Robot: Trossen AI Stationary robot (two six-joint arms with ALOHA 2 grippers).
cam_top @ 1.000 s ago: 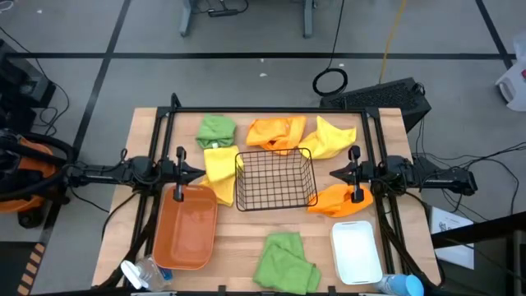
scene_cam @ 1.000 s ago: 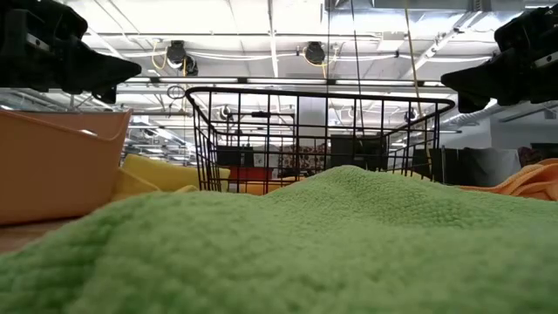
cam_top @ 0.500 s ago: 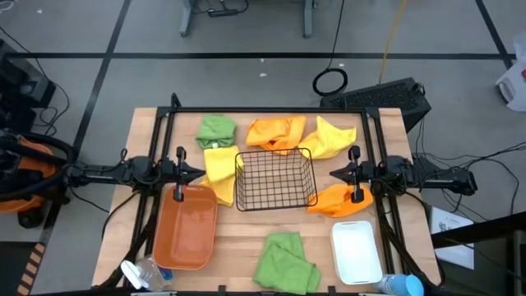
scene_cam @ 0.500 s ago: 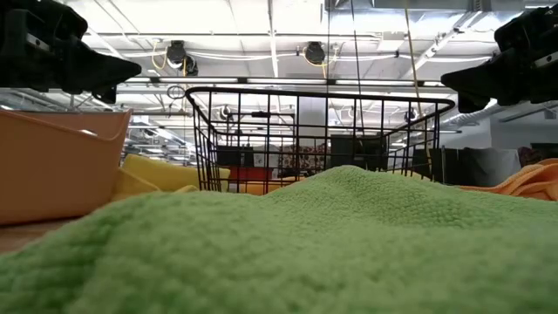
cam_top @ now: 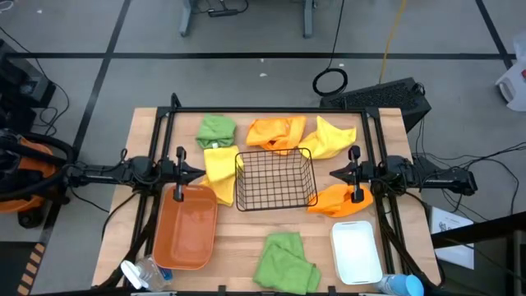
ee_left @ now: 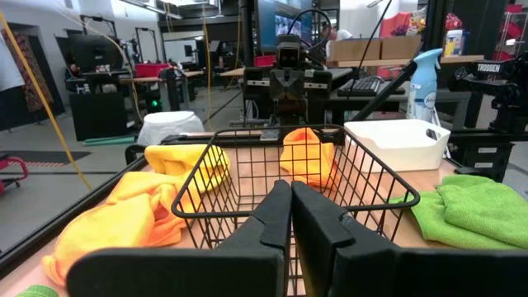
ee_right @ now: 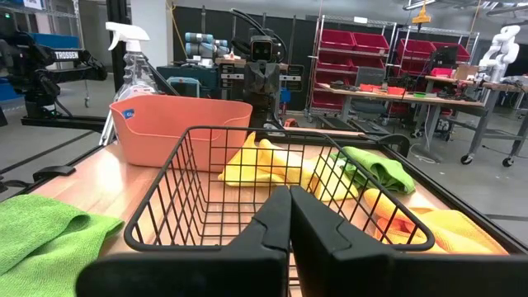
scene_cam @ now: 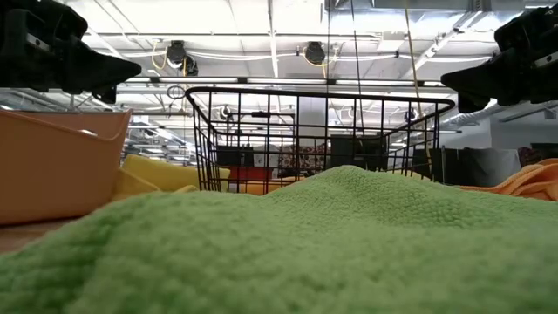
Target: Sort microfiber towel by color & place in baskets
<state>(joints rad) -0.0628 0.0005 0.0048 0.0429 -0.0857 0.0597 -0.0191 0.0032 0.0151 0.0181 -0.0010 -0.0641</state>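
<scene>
The left arm reached in from nine o'clock, held level above the table, its left gripper (cam_top: 200, 173) pointing toward three o'clock with fingers (ee_left: 276, 216) pressed together. The right arm mirrored it from three o'clock; the right gripper (cam_top: 334, 173) pointed toward nine o'clock, its fingers (ee_right: 275, 216) likewise closed and holding nothing.

In the low view a green towel (scene_cam: 288, 249) lying close to the camera hides most of the desk. Seen from above, a spray bottle (cam_top: 140, 273) and a blue bottle (cam_top: 403, 285) are cut off at the desk's near edge.
</scene>
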